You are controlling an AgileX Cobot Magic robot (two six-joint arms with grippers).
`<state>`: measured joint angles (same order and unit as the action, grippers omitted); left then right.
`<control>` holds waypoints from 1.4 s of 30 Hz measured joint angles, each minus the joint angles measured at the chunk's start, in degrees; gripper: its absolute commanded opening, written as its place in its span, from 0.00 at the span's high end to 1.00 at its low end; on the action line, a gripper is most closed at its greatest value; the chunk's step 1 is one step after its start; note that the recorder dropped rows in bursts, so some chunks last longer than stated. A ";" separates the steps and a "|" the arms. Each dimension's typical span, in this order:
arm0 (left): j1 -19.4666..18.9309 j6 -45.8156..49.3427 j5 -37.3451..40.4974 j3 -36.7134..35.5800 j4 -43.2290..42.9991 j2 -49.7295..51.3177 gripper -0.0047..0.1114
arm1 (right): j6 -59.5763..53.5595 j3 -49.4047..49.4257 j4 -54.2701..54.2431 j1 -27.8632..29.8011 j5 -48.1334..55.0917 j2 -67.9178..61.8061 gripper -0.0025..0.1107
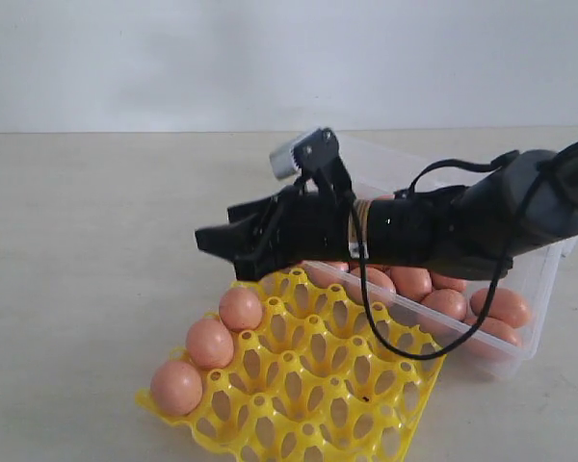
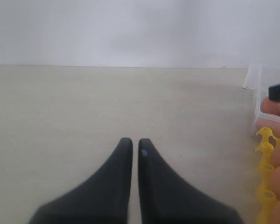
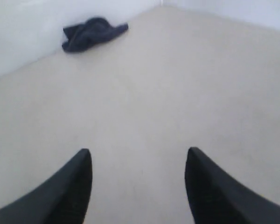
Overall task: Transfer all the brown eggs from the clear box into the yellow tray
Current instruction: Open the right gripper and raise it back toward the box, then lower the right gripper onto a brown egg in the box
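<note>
Right gripper (image 3: 137,156) is spread wide with nothing between its fingers (image 3: 70,186), just bare table (image 3: 177,84) below. In the exterior view it hangs above the far left corner of the yellow tray (image 1: 318,385). Its arm reaches in from the right, across the clear box (image 1: 549,279).

Left gripper (image 2: 131,142) is closed to a thin slit and holds nothing. It sits well above bare table to the left of the tray (the exterior view doesn't catch it).

Three brown eggs (image 1: 209,342) sit in the tray, one per cup, in a row down its left edge. More brown eggs lie loose in the clear box, some partly hidden behind the arm and its cable. The box is to the right of and farther back than the tray, just beside the tray's far right edge (can't tell if they touch).

The dark shape in the right wrist view is the left gripper, held above the table, well apart from the right one.
</note>
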<state>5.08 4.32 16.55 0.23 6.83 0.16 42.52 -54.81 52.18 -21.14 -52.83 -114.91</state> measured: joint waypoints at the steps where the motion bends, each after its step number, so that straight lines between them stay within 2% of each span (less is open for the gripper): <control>1: 0.00 0.00 0.00 0.00 0.00 0.00 0.92 | -0.09 0.00 -1.23 0.00 0.35 1.79 0.71; 3: 0.00 0.00 0.00 0.00 0.00 0.00 0.92 | -0.32 0.00 -2.57 0.00 3.32 6.06 0.91; 4: 0.00 0.00 0.00 0.00 0.00 0.00 0.92 | -0.32 0.00 -2.81 0.00 6.41 8.38 0.98; 6: 0.00 0.00 0.00 0.00 0.00 0.00 0.92 | -0.43 0.00 -1.48 0.00 13.89 12.64 0.97; 11: 0.00 0.00 0.00 0.00 0.00 0.00 0.92 | 4.88 0.00 6.98 0.00 39.83 22.62 0.97; 16: 0.00 0.00 0.00 0.00 0.00 0.00 0.92 | 6.17 0.00 5.29 0.00 66.63 29.82 0.97; 18: 0.00 0.00 0.00 0.00 0.00 0.00 0.92 | 0.40 0.00 1.12 0.00 74.85 30.80 0.97; 22: 0.00 0.00 0.00 0.00 0.00 0.00 0.92 | -24.73 -1.61 -12.29 0.00 95.11 29.65 0.97; 25: 0.00 0.00 0.00 0.00 0.00 0.00 0.92 | -34.53 -3.05 -16.36 0.00 104.67 26.70 0.97; 32: 0.00 0.00 -0.12 0.00 0.00 0.00 0.92 | -38.36 -9.56 -24.13 2.39 110.22 21.51 0.97; 42: 0.00 0.00 -0.12 0.00 0.00 0.00 0.92 | -50.53 -21.58 -48.10 11.87 114.41 15.71 0.97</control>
<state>5.08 4.32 16.43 0.23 6.83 0.16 -8.01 -76.39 4.08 -9.27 61.57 -99.20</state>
